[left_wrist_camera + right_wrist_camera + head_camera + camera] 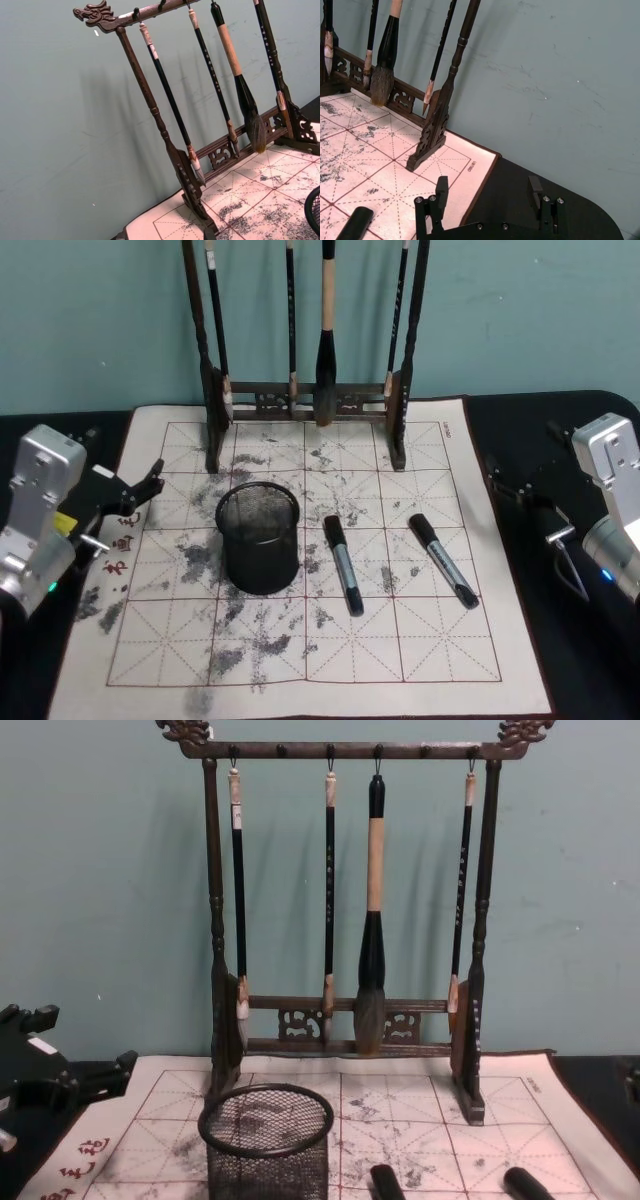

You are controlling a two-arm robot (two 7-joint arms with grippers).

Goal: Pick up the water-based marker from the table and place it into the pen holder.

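Lying on the ink-stained practice mat (440,650) to the right of the upright pen holder (258,540), a marker (343,565) and a second marker (443,560) are flanked by the left gripper (140,488) and right gripper (488,186), both held open and empty, and one barrel is best pinched squarely at mid-length.

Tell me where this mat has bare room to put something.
Free: the mat's front strip, nearer than the pen holder, left marker and right marker; also the right margin beyond it, toward the right gripper. Crowded: the middle around them, the back under the brush rack, the left edge by the left gripper.
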